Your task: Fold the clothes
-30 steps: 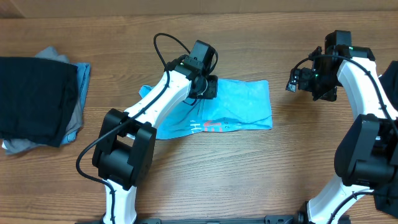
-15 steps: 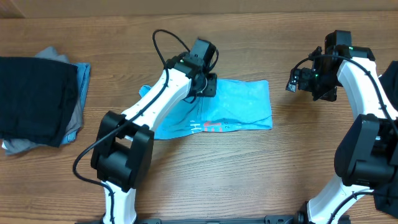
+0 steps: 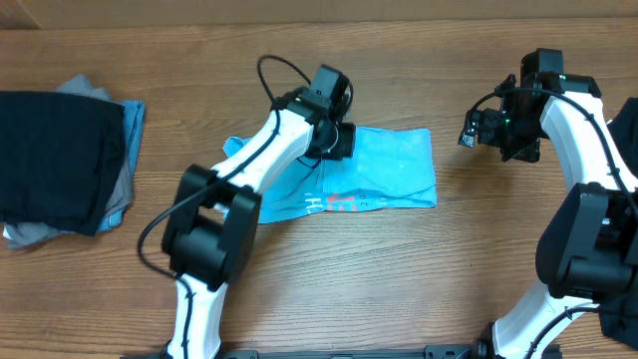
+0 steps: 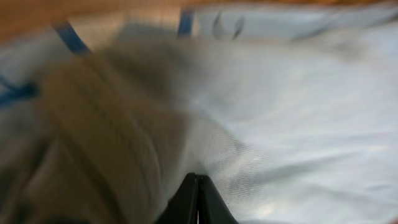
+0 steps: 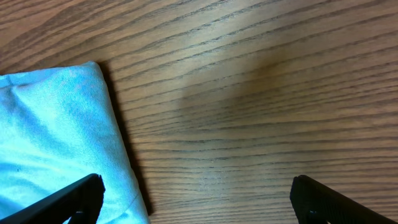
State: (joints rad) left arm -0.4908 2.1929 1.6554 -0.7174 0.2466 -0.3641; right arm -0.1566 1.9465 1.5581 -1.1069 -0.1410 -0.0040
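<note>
The light sky-blue T-shirt (image 3: 391,165) lies partly folded mid-table, with white-and-red lettering along its front edge. My left gripper (image 3: 337,140) sits on the shirt's back middle part. In the left wrist view its fingers (image 4: 198,186) are pressed together with pale blurred cloth (image 4: 298,93) gathered at the tips. My right gripper (image 3: 496,130) hovers open and empty over bare wood to the right of the shirt. In the right wrist view the wide-apart fingers (image 5: 199,199) frame the table, with the shirt's right edge (image 5: 56,137) at the left.
A stack of folded clothes (image 3: 55,165) sits at the far left, black on top with grey and blue below. The wooden table (image 3: 399,279) is bare in front of the shirt and between the shirt and the right arm.
My left gripper has shifted slightly to the right on the shirt. The right arm has not moved.
</note>
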